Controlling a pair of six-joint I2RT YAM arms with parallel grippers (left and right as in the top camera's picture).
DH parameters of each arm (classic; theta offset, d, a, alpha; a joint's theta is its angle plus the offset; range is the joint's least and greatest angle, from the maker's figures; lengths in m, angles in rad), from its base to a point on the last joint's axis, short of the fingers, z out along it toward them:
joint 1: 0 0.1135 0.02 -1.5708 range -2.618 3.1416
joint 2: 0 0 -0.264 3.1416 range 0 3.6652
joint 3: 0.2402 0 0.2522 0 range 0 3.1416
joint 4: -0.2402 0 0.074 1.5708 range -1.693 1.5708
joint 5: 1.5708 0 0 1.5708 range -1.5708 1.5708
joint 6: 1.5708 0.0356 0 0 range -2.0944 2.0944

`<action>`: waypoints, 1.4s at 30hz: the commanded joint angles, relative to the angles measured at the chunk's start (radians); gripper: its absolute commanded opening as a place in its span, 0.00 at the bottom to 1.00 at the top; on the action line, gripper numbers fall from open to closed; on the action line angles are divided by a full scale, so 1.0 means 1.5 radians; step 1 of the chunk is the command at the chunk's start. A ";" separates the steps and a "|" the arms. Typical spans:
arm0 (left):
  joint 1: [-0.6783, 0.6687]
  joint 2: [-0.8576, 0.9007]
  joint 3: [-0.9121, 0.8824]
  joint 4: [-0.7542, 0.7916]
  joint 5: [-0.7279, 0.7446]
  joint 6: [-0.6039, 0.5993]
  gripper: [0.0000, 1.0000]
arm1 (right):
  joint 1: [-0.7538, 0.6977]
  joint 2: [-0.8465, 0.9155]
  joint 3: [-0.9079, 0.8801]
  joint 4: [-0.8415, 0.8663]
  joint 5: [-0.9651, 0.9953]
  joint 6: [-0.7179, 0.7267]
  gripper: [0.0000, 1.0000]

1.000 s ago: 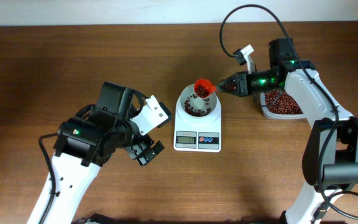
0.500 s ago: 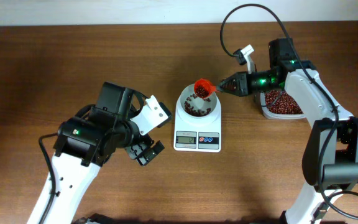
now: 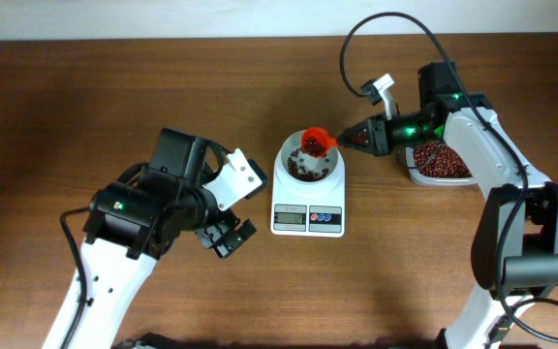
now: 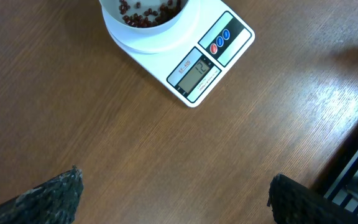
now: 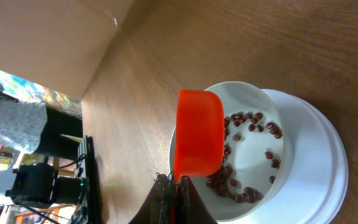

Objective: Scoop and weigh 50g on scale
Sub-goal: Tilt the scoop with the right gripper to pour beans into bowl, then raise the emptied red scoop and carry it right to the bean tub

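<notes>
While the right gripper [image 3: 347, 142] pinches the scoop [image 3: 316, 140] tight, the scoop hangs over the bowl [image 3: 289, 173] on the scale [image 3: 308, 208], between both grippers. Its handle points right, back to that hand. The left gripper [image 3: 226, 237] is wide open and empty, left of the scale.

table [image 3: 405, 271]: brown wood grain, satin | scale [image 3: 307, 220]: smooth white plastic | scoop [image 5: 199, 130]: glossy orange plastic

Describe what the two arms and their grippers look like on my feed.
Both arms have white shells, black joint housings and a small green light. The left arm ends in the left gripper with black, rough-textured fingers. The right arm carries a looping black cable; the right gripper tapers, dark.
</notes>
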 commanded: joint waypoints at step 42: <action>0.002 -0.001 0.008 0.001 0.012 0.013 0.99 | 0.079 -0.109 0.035 -0.049 0.214 -0.081 0.04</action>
